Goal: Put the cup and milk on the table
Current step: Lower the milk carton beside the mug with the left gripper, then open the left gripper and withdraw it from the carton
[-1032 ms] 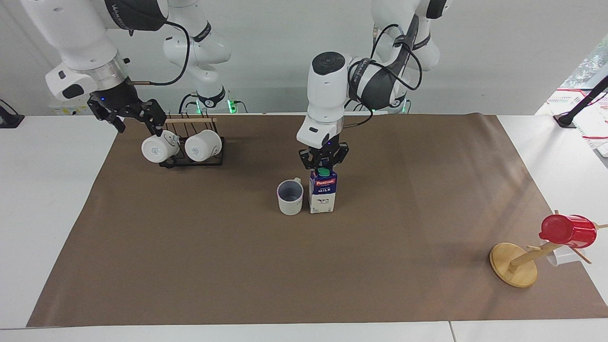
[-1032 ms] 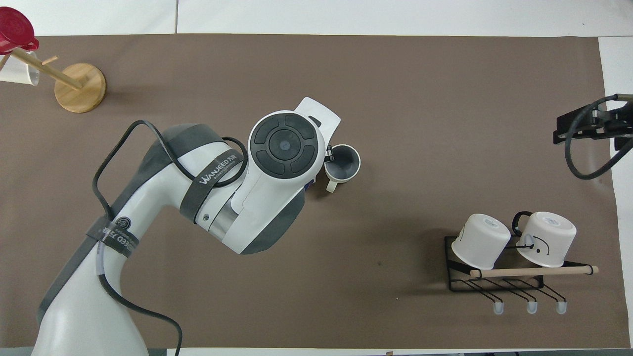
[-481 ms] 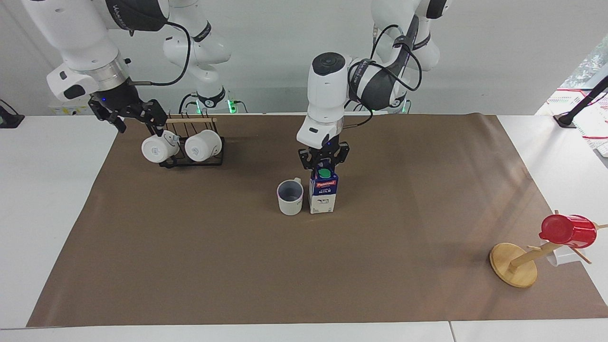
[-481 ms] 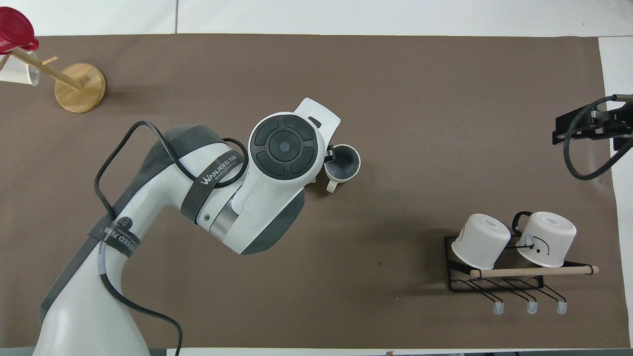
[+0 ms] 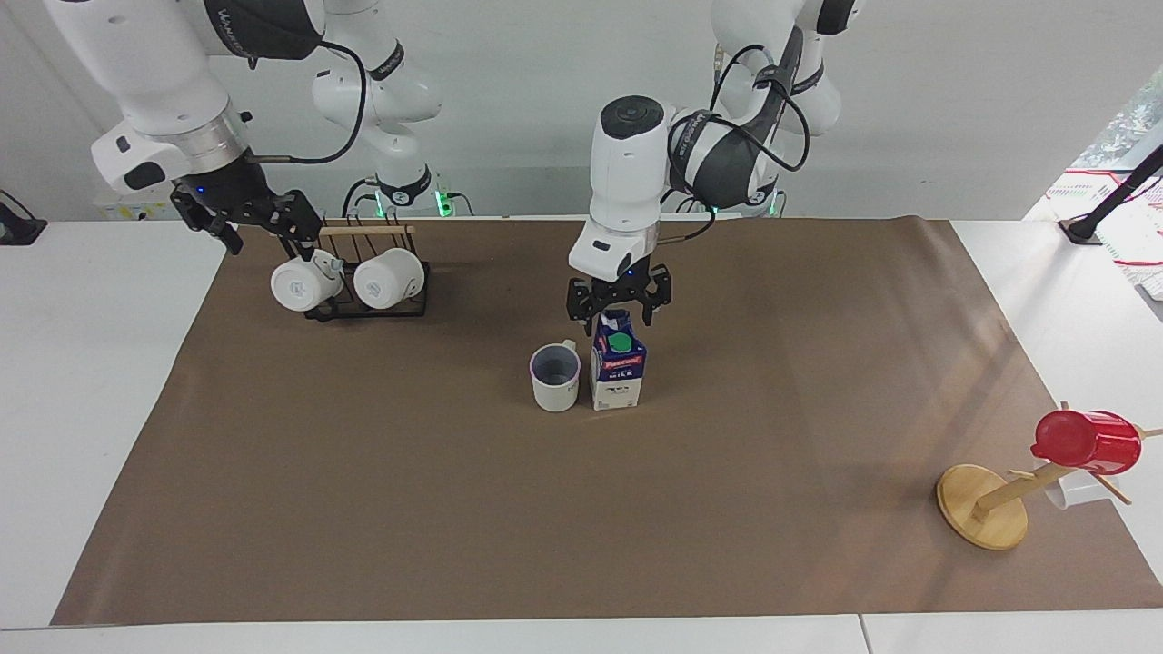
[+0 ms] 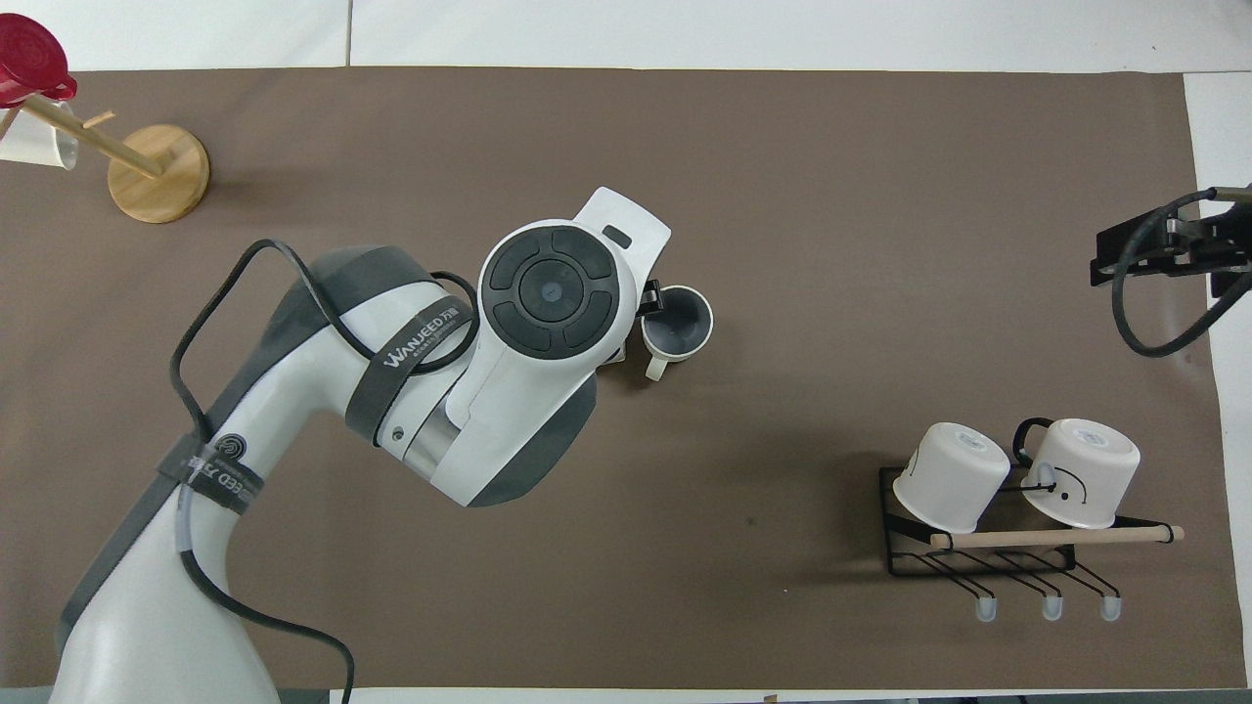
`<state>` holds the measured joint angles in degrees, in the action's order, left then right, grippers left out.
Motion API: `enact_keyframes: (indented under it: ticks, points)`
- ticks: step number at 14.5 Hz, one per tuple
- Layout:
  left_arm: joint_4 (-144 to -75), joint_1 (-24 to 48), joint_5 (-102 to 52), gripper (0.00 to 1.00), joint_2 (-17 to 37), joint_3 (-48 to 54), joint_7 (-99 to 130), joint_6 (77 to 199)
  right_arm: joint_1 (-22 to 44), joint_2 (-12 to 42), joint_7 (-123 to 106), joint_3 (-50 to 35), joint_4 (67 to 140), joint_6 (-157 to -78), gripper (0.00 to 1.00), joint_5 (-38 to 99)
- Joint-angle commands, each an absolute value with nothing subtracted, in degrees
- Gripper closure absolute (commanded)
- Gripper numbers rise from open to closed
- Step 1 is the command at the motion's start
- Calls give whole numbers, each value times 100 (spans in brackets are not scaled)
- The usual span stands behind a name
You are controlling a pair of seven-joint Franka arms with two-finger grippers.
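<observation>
Both task items look placed from my end: the milk stands upright on the brown sheet covering the surface, mid-table, and the cup sits mouth-up just beside it toward the right arm's end, handle turned toward the robots. The relation that matters now is vertical: left gripper is directly over the carton's gable, fingers spread wide on either side of the ridge, nothing held, and I read them as level with or just above the top edge, with the green cap showing clear below. Carton's long axis is straight up, so the exit I'd call for is straight up along that axis; any sideways drift while the fingers still bracket the ridge could tip it into the cup, which has almost no gap from it. The overhead view is no help for clearance, the left wrist covers the carton entirely and only the cup shows. Right gripper waits high beyond the black rack with the two white mugs at its own end, fingers open and empty, well apart from the action. Red cup on the wooden tree is not involved.
</observation>
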<state>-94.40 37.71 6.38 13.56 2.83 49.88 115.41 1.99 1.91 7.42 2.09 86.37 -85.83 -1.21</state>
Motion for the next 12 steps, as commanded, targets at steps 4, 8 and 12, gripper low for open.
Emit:
enact_keyframes:
  ticks: [4,8,12]
  points:
    - [-9939,3069,580,0,274,220,4528,10978,185,132,633,176,8701,-8666,0,-88]
    - [-10178,2243,545,0,0,220,3352,10751,176,141,615,176,8701,-8684,0,-88]
    - [-10160,1373,97,0,-193,211,1955,10311,132,141,598,176,8684,-8657,0,-88]
